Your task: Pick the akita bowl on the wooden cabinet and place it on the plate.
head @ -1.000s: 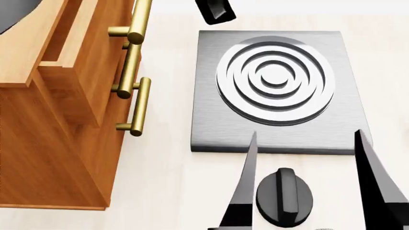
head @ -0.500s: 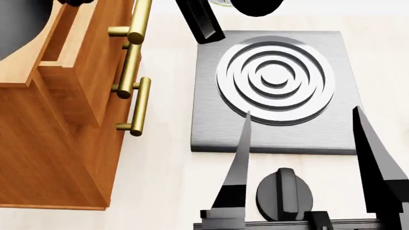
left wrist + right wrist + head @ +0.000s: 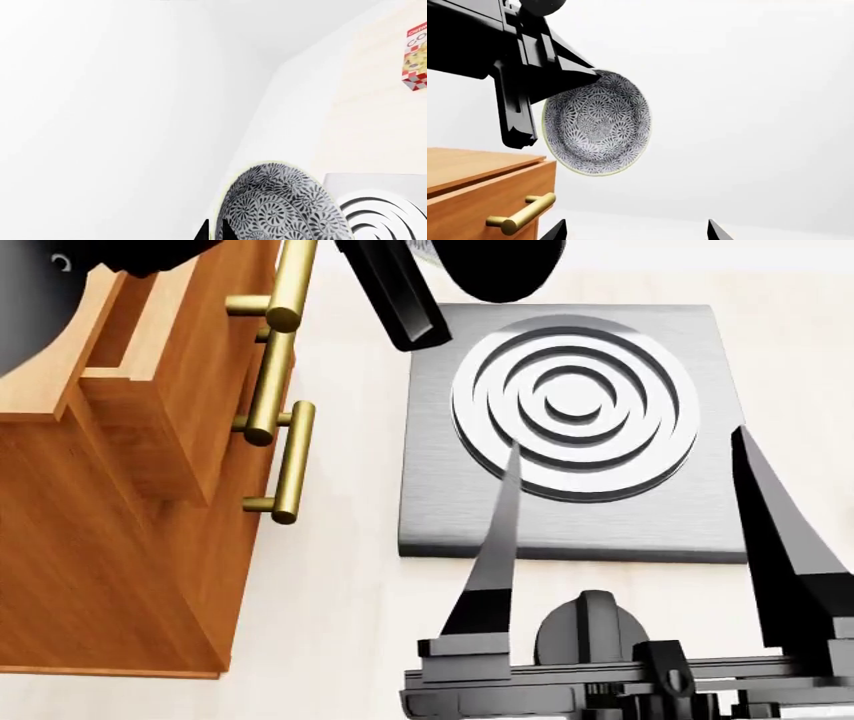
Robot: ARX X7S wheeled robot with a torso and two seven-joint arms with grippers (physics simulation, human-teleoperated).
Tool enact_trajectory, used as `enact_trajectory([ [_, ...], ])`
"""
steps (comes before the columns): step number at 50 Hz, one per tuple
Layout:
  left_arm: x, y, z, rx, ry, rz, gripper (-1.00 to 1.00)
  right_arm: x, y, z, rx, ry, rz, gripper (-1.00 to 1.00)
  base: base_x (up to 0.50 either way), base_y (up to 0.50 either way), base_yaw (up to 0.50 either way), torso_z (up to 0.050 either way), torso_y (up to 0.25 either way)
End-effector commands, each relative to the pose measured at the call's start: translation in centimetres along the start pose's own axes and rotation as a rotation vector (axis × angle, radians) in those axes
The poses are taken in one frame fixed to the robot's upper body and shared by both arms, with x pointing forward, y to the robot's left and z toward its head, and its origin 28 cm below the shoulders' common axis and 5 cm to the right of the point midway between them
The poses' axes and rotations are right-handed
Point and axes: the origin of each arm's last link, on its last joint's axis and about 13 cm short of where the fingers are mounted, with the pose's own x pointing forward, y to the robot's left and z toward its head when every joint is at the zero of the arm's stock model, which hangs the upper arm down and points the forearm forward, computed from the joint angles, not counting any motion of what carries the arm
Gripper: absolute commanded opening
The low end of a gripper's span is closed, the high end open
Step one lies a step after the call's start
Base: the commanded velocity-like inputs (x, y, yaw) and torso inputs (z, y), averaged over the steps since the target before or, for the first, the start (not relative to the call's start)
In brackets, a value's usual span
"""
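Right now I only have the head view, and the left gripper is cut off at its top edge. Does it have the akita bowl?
Observer: Yes. The right wrist view shows the left gripper clamped on the rim of the akita bowl, which hangs tipped on its side.
Operator: Is it off the wooden cabinet?
Observer: Yes. In that view the bowl is in the air beside the top corner of the wooden cabinet, resting on nothing.
Operator: Can you see the plate anywhere?
Observer: No view shows it. The left wrist view has only the bowl, a corner of the grey burner and a red-checked box further off.
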Motion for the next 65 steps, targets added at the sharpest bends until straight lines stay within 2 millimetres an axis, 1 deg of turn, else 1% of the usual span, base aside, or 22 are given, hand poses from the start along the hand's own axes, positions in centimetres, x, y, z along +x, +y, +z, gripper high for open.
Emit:
enact_trajectory([
  [1, -0.3, 0.2, 0.0, 0.004, -0.018, 0.025, -1.0, 0.7, 0.0, 0.0, -0.003, 0.004, 0.013, 1.0, 0.0, 0.0, 0.0, 0.0, 0.0],
  [5, -0.3, 0.1, 0.0, 0.003, -0.021, 0.021, -1.0, 1.0, 0.1, 0.2, -0.008, -0.002, 0.019, 1.0, 0.0, 0.0, 0.0, 0.0, 0.0],
  [14, -0.6, 0.1, -0.1, -0.004, -0.025, 0.016, -1.0, 1.6, -0.2, 0.0, -0.01, 0.004, 0.005, 1.0, 0.0, 0.0, 0.0, 0.0, 0.0],
  [21, -0.7, 0.0, -0.7, -0.009, -0.012, 0.014, -1.0, 1.8, -0.6, 0.3, -0.022, -0.008, -0.014, 1.0, 0.0, 0.0, 0.0, 0.0, 0.001],
  [28, -0.8, -0.2, -1.2, -0.023, -0.012, 0.012, -1.0, 1.8, -0.8, 0.2, -0.028, -0.005, -0.023, 1.0, 0.0, 0.0, 0.0, 0.0, 0.0],
  [38, -0.9, -0.7, -2.0, -0.041, -0.001, 0.007, -1.0, 2.4, -0.4, 0.3, -0.024, -0.009, -0.002, 1.0, 0.0, 0.0, 0.0, 0.0, 0.0],
  [50, -1.2, -0.9, -2.2, -0.045, -0.007, -0.008, -1.0, 3.3, 0.0, 0.1, -0.019, -0.011, 0.02, 1.0, 0.0, 0.0, 0.0, 0.001, 0.001],
  [59, -1.6, -0.6, -2.3, -0.049, -0.018, -0.027, -1.0, 3.4, -0.1, 0.1, -0.022, -0.006, 0.021, 1.0, 0.0, 0.0, 0.0, 0.0, 0.0],
  [65, -1.8, -0.1, -2.3, -0.067, -0.033, -0.047, -1.0, 3.3, -0.2, 0.0, -0.022, -0.003, 0.019, 1.0, 0.0, 0.0, 0.0, 0.0, 0.002],
])
